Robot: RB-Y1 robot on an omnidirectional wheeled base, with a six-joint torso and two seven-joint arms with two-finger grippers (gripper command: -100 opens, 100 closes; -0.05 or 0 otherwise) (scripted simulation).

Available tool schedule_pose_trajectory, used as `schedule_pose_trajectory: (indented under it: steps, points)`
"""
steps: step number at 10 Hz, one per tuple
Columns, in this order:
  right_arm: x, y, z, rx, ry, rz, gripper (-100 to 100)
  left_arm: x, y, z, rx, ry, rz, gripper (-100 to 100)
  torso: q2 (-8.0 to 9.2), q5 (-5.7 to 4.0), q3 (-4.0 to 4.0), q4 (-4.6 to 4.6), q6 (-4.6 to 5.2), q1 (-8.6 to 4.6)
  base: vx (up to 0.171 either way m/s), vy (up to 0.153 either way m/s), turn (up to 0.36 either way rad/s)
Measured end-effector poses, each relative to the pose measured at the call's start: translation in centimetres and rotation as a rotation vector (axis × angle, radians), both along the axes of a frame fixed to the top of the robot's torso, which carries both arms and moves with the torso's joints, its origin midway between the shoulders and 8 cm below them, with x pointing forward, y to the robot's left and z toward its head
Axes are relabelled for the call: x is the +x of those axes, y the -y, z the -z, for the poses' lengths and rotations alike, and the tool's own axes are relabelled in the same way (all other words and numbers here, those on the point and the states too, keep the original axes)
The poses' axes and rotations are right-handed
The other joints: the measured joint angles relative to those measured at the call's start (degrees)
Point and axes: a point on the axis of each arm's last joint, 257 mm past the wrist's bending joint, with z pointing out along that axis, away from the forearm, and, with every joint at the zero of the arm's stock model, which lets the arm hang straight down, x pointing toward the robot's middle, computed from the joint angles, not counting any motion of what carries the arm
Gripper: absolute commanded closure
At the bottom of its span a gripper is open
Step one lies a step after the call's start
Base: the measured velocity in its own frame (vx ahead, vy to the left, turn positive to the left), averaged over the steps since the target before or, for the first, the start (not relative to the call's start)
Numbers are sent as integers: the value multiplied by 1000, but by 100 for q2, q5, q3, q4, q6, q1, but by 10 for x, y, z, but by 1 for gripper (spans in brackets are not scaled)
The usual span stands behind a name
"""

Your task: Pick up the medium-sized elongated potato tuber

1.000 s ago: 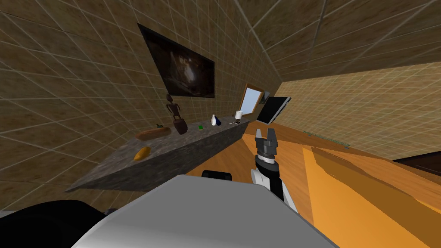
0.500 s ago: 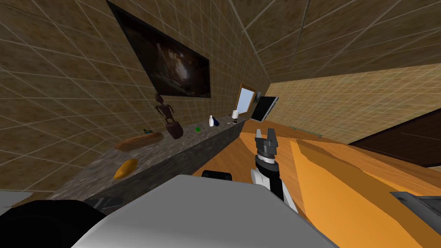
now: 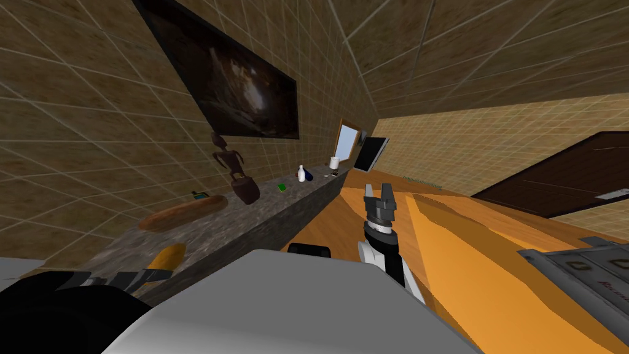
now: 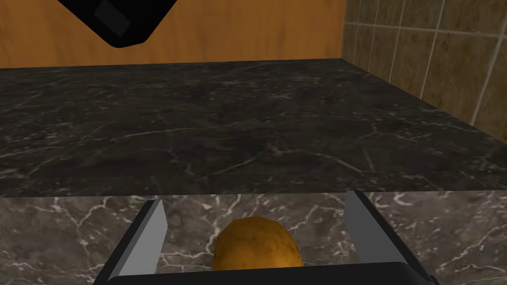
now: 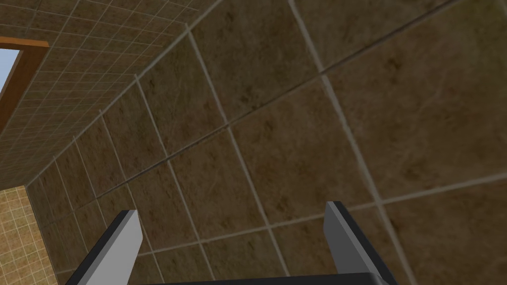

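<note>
Left gripper (image 4: 255, 200) hovers low over the dark marbled counter (image 4: 74, 227), its two fingers spread wide with nothing pinched. The orange-brown potato (image 4: 257, 245) lies on the counter's top between those fingers, close to the gripper's dark body and touching neither blade, near the counter's front edge. Right gripper (image 3: 378, 187) is raised well off the counter, out past its front edge, fingers likewise wide apart and empty.

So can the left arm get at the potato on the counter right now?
Probably yes: the left gripper is open, its fingers standing either side of the potato on the dark marbled counter, with nothing between them and it.
</note>
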Motion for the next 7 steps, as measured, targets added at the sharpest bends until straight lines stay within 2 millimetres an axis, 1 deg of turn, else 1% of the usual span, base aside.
schedule_pose_trajectory:
  steps: [1, 2, 3, 4, 5, 6, 7]
  points:
    - [0, 0, 0, 0, 0, 0, 0, 6, -7, -2, 17, 9, -10, -100, -2, -1, -1, 0, 3, 4, 52, 168, -263]
    - [0, 0, 0, 0, 0, 0, 0, 13, -14, -4, 35, 22, -22, -100, -10, 2, -5, -2, 6, 12, 54, 214, -136]
    - [0, 0, 0, 0, 0, 0, 0, 20, -18, -3, 46, 37, -33, -100, -12, 5, -7, -3, 0, 28, 22, 105, -28]
    - [0, 0, 0, 0, 0, 0, 0, 21, -19, -4, 48, 39, -36, 0, -4, 1, -2, -1, -3, -5, 4, 19, -2]
    - [0, 0, 0, 0, 0, 0, 0, 21, -19, -4, 48, 39, -35, -100, 4, -8, 2, 1, -3, -37, 108, 18, 92]
    - [0, 0, 0, 0, 0, 0, 0, 33, -20, 0, 34, 71, 6, -100, -21, -10, -10, -3, -5, -44, 45, -40, 109]
    - [0, 0, 0, 0, 0, 0, 0, 37, -18, 3, 16, 89, 42, -100, -10, -14, -6, -2, -4, -63, 21, -20, 21]
